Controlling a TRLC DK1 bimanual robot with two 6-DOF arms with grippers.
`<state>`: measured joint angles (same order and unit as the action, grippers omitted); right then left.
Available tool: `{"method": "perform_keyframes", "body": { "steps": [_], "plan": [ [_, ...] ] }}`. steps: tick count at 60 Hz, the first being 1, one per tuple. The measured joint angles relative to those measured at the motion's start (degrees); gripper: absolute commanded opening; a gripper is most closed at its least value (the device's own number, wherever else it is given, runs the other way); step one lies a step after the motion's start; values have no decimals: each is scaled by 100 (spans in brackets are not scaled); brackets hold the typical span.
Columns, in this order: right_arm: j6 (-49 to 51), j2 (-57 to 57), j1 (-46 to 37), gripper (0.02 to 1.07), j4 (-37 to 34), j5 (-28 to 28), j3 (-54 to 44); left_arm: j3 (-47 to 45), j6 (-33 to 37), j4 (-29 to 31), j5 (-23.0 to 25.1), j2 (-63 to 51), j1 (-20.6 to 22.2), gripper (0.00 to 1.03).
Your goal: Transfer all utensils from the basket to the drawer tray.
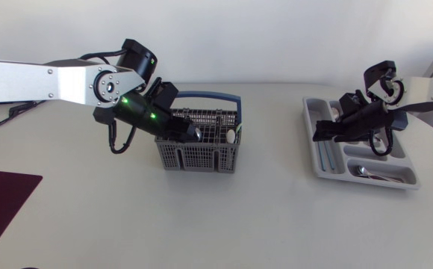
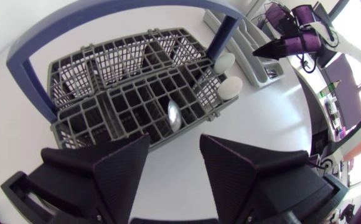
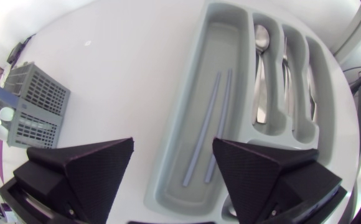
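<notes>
The grey basket with its blue handle stood on the white surface, well apart from the drawer tray on the right side. The left end effector hung over the basket with its two fingers spread and nothing between them. In the left wrist view, a metal spoon stood in one of the basket's compartments just ahead of that end effector. Two pale rounded utensil ends showed at the basket's far end. The right end effector hung above the tray, its fingers likewise spread and empty. From the right wrist view, this end effector sat over the tray's long compartment, where two thin grey-blue sticks lay side by side. Metal cutlery lay in the narrower compartments beside it.
</notes>
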<state>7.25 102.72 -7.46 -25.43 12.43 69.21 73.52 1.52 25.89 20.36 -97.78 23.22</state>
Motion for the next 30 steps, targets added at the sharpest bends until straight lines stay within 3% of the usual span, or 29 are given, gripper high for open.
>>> {"method": "perform_keyframes", "body": {
  "steps": [30],
  "plan": [
    [-131, -1202, 975, 98, -55, -251, -516, 81, -7, -422, -120, -350, 107, 38]
  ]
}}
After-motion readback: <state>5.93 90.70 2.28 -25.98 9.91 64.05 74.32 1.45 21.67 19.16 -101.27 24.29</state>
